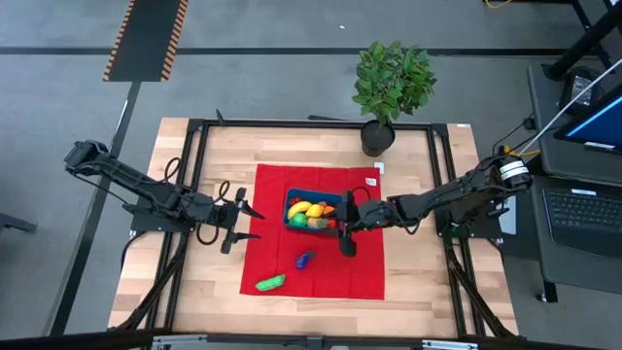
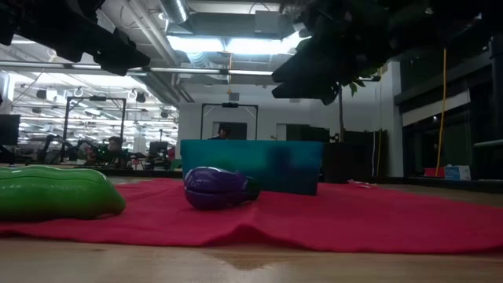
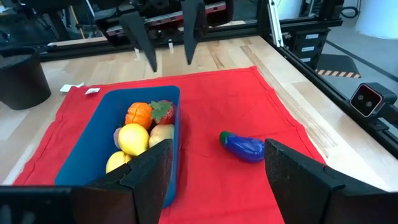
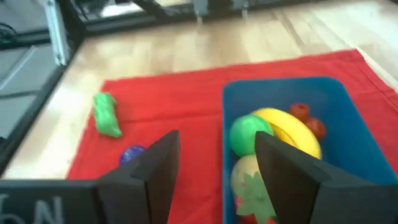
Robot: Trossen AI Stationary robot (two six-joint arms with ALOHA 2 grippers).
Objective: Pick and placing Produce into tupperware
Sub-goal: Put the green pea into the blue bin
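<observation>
Wooden desk (image 1: 418,282) below both arms, with a red cloth (image 1: 364,277) spread between the two hands. Leafy potted plant (image 1: 391,86) at the far edge, well beyond the right hand.

Dark teal-blue tupperware (image 1: 291,207) on the cloth, just beside the right hand (image 1: 344,226) and near the left hand (image 1: 243,222), lying between them. Inside it, produce: a yellow banana (image 4: 287,130), a green ball-shaped piece (image 4: 246,134), an orange piece (image 3: 138,114), a strawberry (image 3: 163,112), a yellow lemon-like piece (image 3: 133,138), and more, partly hidden.

Left hand over the cloth's edge, fingers (image 3: 149,171) partly open, nothing held. Right hand over the tupperware's near corner, fingers (image 4: 283,163) likewise partly open and empty.

Purple eggplant (image 1: 305,259) on the cloth, outside the tupperware, near the right hand and toward the front of the desk. Green cucumber-like piece (image 1: 271,283) farther forward still, near the cloth's front edge, apart from both hands.
</observation>
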